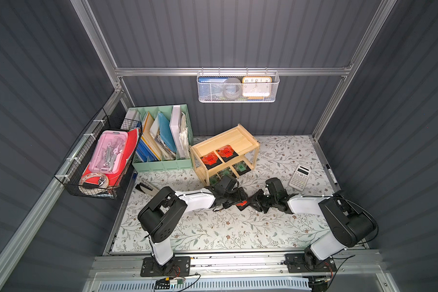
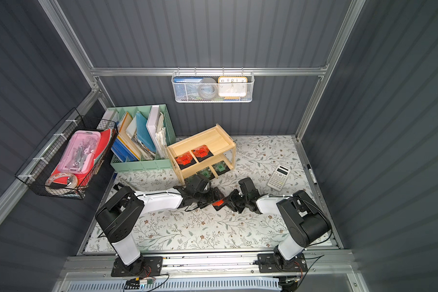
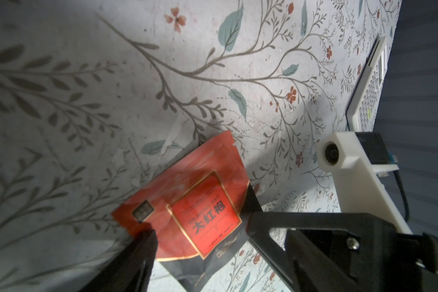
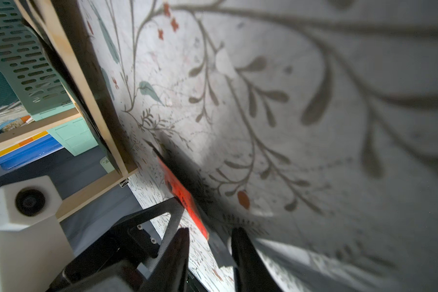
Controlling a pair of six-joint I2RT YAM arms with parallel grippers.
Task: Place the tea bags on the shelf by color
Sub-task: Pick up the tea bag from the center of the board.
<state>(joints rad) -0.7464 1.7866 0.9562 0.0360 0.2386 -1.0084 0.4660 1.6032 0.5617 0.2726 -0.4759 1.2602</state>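
Note:
The light wood shelf stands at the back of the floral mat. Two orange-red tea bags lie on its top board, and green tea bags sit on the lower board. A third orange-red tea bag lies tilted on the mat between both grippers. My left gripper is open wide astride it, one finger touching its corner. My right gripper has its jaws either side of the bag's black edge, with a gap still showing on one side.
A calculator lies behind my right arm and a marker by the mat's right edge. The mint-green file organizer stands left of the shelf. A black wire basket hangs on the left wall, and a white mesh basket on the back.

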